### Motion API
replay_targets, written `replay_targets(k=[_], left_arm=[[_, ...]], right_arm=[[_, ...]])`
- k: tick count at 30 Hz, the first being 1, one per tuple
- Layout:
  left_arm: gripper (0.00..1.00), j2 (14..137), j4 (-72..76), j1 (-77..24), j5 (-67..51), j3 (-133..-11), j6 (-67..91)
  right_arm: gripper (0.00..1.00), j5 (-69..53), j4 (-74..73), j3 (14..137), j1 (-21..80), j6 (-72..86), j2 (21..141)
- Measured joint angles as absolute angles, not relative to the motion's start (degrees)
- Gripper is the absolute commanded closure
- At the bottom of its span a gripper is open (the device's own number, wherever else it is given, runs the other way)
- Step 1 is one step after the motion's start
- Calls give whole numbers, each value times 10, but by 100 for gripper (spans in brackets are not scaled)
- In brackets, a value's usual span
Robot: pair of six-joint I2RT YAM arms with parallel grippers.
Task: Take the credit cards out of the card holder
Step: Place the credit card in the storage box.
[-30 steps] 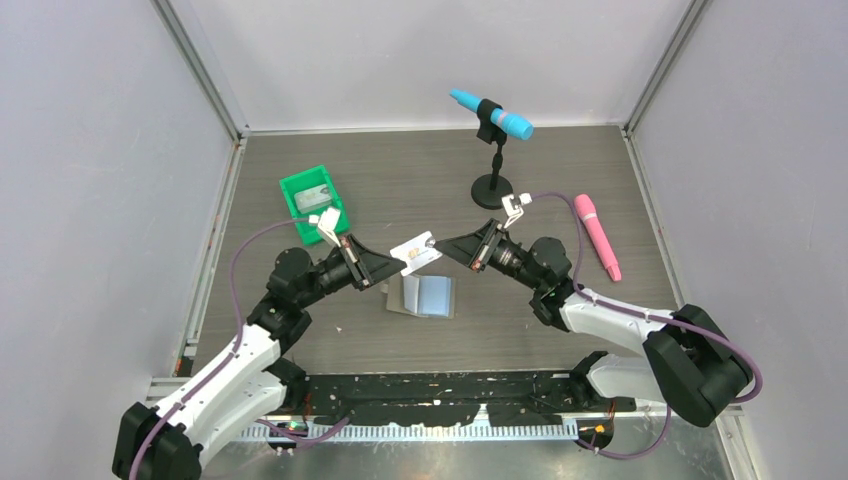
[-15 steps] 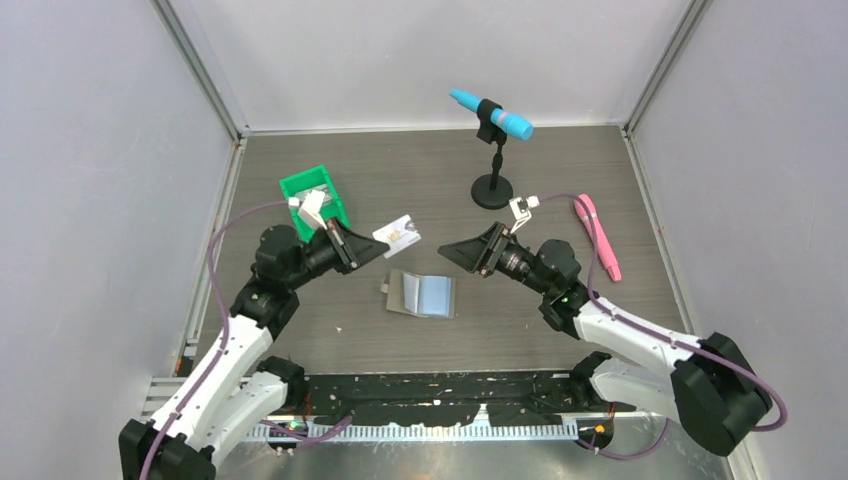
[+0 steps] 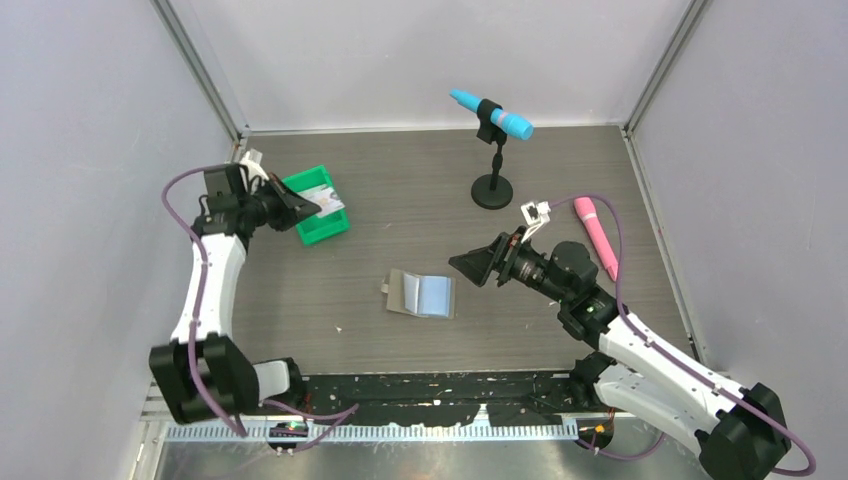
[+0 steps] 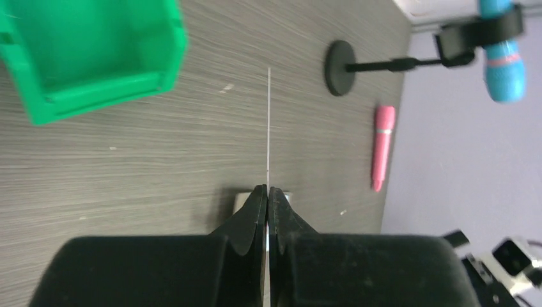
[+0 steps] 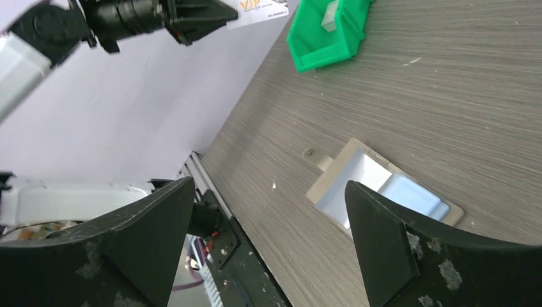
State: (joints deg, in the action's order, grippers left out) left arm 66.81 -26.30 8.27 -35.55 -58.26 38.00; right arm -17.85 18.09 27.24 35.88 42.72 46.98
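Observation:
The card holder (image 3: 422,294) lies open on the table, grey outside with pale blue pockets (image 5: 409,194). My left gripper (image 3: 307,205) is shut on one of the credit cards (image 3: 330,200) and holds it above the green bin (image 3: 325,232). In the left wrist view that card (image 4: 268,121) shows edge-on as a thin white line running out from the closed fingertips (image 4: 259,195). The right wrist view shows its printed face (image 5: 262,9). Another card (image 5: 329,15) lies inside the bin. My right gripper (image 3: 470,268) hangs open and empty to the right of the holder.
A blue microphone (image 3: 492,112) sits on a black stand (image 3: 491,190) at the back. A pink microphone (image 3: 597,235) lies at the right, close to my right arm. Grey walls enclose the table on three sides.
My right gripper let go of the card, opened wide and drew back to the right. My left arm swung the card from above the holder to the green bin at the back left.

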Motion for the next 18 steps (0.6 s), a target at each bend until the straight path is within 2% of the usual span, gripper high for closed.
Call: replay_targets(k=[5,13,18], left_arm=[[100,790,-343,123,-315,-675,332],[100,960,-407,124,-259,-849,293],[100,1028,-437,124,-236,-906,277]], right_arm=[[5,-172,130,277,359,395,457],[4,-170,84,288,359,365,463],[4,-165,76,298,359,357,474]])
